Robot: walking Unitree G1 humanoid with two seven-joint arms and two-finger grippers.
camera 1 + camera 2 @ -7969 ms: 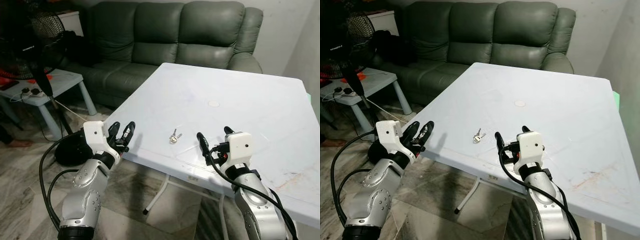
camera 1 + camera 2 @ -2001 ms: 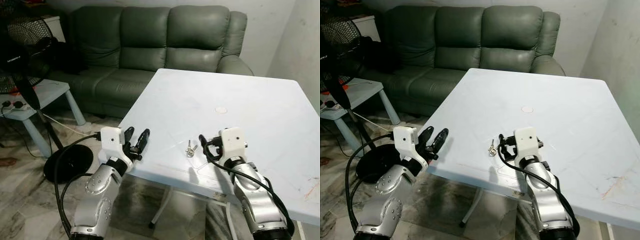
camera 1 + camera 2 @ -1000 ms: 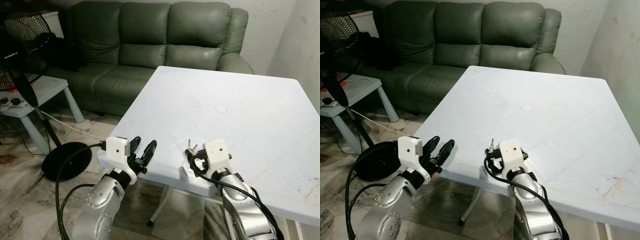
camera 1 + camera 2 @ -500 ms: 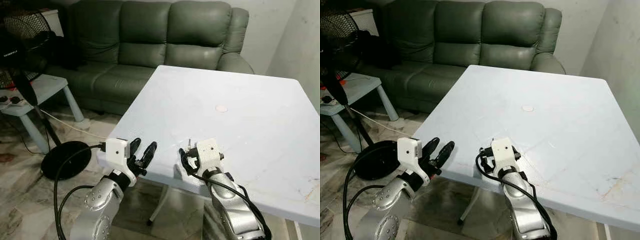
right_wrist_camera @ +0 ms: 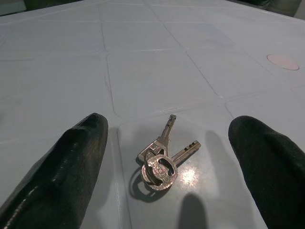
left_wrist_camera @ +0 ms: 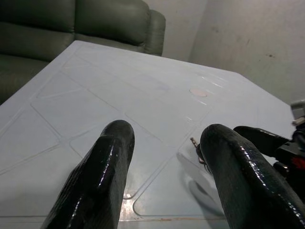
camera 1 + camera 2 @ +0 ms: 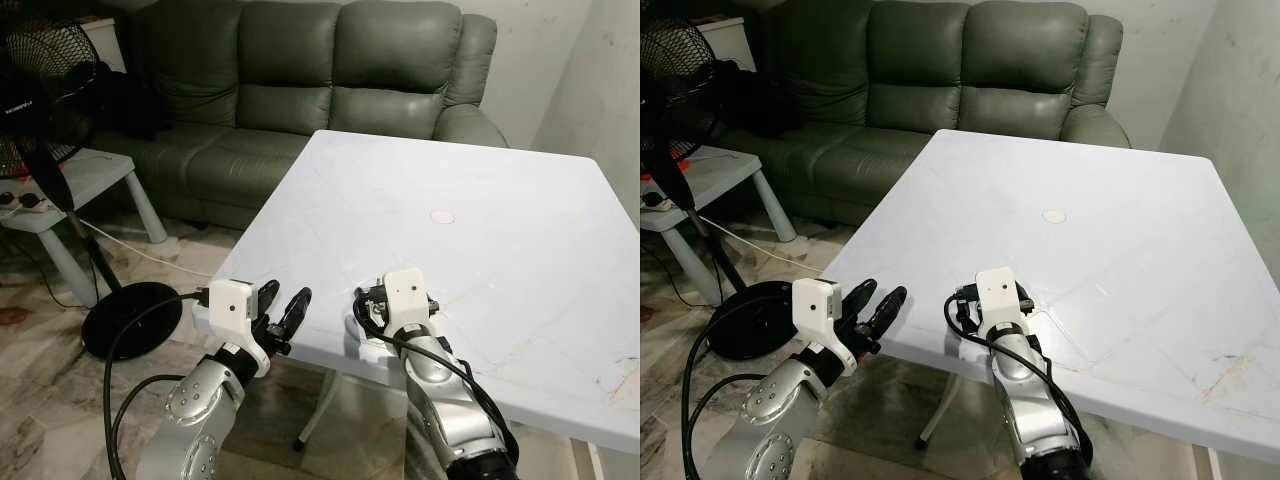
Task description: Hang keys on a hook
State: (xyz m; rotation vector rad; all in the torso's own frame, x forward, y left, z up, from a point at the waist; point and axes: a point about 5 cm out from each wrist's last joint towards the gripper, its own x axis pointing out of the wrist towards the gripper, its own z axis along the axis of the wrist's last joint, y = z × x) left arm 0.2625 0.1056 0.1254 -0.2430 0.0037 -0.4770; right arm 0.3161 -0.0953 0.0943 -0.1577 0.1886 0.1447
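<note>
Since the earlier pictures the right arm has slid leftward along the table (image 7: pixel 520 200) edge. Left gripper (image 7: pixel 283 310) hovers spread just off that edge; right gripper (image 5: pixel 167 157), released, straddles the keys (image 5: pixel 159 160) lying near it. Grasping and hanging remain undone

Dim, uneven indoor light, sharp focus (glare on the table (image 7: pixel 520 260)).

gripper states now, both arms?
Left gripper: open, empty, at the table edge.
Right gripper: open, straddling the keys, not holding them.
</note>
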